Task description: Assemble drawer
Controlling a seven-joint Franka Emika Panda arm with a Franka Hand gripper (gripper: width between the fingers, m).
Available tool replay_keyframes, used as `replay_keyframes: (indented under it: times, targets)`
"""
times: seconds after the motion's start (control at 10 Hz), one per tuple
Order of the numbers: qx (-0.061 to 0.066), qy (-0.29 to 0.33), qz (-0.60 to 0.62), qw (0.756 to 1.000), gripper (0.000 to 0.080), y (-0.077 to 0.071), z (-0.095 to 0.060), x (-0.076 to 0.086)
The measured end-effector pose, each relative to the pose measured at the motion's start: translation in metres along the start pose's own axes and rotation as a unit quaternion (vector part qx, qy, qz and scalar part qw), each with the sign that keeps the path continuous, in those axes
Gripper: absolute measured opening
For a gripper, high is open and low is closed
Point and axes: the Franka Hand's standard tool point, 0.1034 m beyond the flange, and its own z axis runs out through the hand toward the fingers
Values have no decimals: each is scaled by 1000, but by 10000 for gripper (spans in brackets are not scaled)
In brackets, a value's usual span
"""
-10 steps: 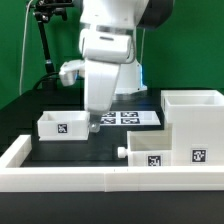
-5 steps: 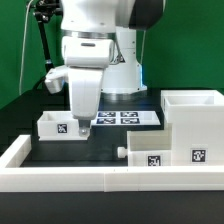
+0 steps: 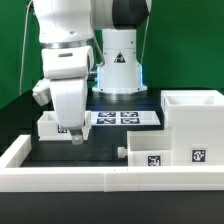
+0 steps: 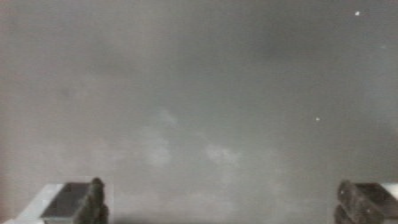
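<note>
- While the fingers [image 4: 80,200] are standing wide apart and empty, the gripper [image 3: 72,134] is hanging at the small tray [image 3: 47,125] on the exterior view's left; the step in hand is probably lowering to push the other tray.
- The second tray [image 3: 150,152] is lying on the surface [image 3: 100,148], touching or just beside the hollow shell [image 3: 195,128].
- On the exterior view's right the hollow shell is waiting upright; the next move is calling for the fingers to push the second tray rightward by its knob.

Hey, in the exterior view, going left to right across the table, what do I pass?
far tray → marker board → shell. The near tray overlaps both board and shell, so it is left out.
</note>
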Motion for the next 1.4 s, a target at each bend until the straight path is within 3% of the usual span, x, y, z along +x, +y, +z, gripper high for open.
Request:
replay_keyframes:
  times: [0.4,0.9,1.4]
  targets:
    - [7,9,18,1000,649,2,10,34]
    - [7,10,40,999,649,13,9,70]
    - [7,10,43,999,649,12,9,66]
